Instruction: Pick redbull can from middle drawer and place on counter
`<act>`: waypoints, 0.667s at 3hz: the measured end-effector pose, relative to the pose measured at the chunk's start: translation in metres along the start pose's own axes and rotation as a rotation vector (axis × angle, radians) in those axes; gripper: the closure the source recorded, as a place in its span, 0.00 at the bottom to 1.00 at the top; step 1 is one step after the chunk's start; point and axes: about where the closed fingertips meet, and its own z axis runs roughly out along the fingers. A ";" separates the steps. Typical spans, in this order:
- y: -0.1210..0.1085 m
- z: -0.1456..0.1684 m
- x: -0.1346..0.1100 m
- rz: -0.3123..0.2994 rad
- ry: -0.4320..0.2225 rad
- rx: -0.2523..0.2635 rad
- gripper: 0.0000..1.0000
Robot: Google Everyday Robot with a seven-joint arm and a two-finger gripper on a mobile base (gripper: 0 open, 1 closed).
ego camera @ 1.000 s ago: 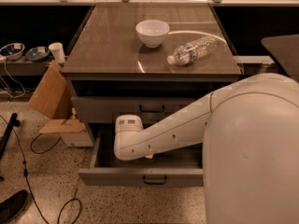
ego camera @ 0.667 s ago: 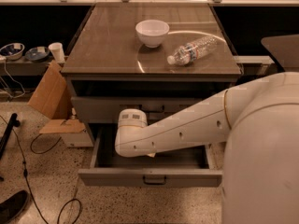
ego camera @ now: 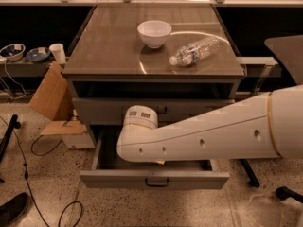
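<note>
The middle drawer stands pulled open at the front of the grey cabinet, with a black bar handle at its front centre. My white arm reaches from the right across the open drawer and covers most of its dark inside. The gripper is hidden below the arm's end, down in the drawer. The redbull can is hidden; no blue and silver can shows anywhere. The counter is the glossy brown-grey top of the cabinet.
A white bowl and a clear water bottle lying on its side are on the counter. The drawer above is shut. A cardboard box leans at the cabinet's left. Cables lie on the floor.
The arm's end has shifted a little right and up over the open drawer. The bowl and bottle have not moved.
</note>
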 end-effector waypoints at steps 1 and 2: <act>0.016 -0.043 -0.003 0.003 0.033 -0.009 1.00; 0.022 -0.092 0.008 0.007 0.117 -0.015 1.00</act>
